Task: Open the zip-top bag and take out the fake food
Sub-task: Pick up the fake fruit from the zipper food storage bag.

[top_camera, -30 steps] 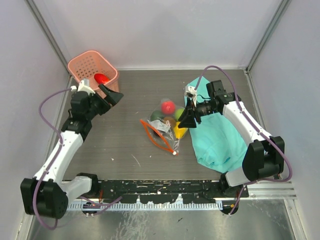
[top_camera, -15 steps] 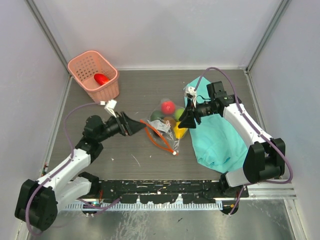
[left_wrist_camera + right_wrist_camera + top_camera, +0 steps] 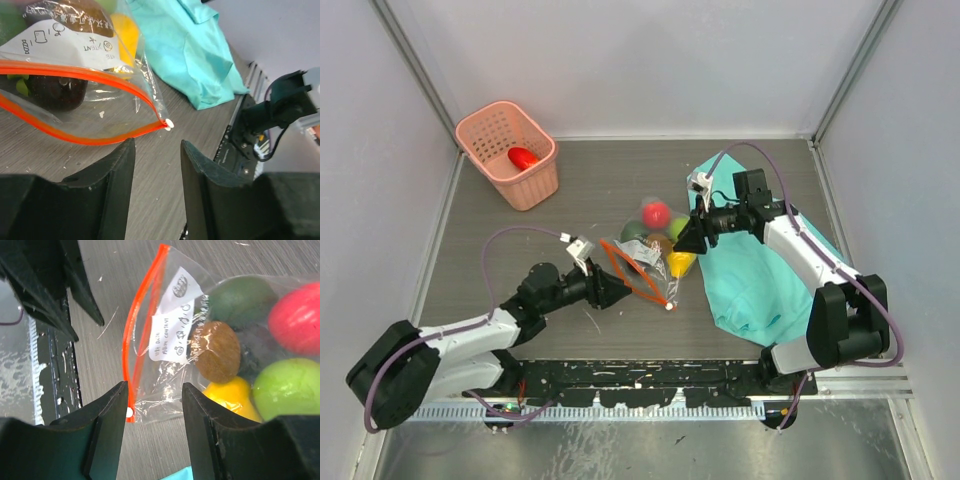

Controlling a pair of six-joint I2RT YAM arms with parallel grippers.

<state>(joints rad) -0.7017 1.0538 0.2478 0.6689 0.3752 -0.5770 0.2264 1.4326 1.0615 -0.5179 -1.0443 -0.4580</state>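
Observation:
The zip-top bag [image 3: 642,262] lies mid-table with its red-orange zip strip [image 3: 75,75] parted into a loop. Its white slider [image 3: 169,124] sits at the strip's near end. Inside it is the fake food: a red piece [image 3: 295,310], a light green one [image 3: 285,390], a dark green one [image 3: 240,300], a brown one [image 3: 217,352] and a yellow one [image 3: 230,392]. My left gripper [image 3: 157,145] is low at the bag's mouth, partly open and empty, just short of the strip. My right gripper [image 3: 152,390] hovers open over the bag's right side.
A pink basket [image 3: 508,150] holding a red item [image 3: 523,157] stands at the back left. A teal cloth [image 3: 760,270] lies crumpled to the right of the bag, under my right arm. Grey walls close in the table on three sides.
My left arm swung from the pink basket down to the near side of the bag, and its jaws narrowed. My right gripper has hardly moved.

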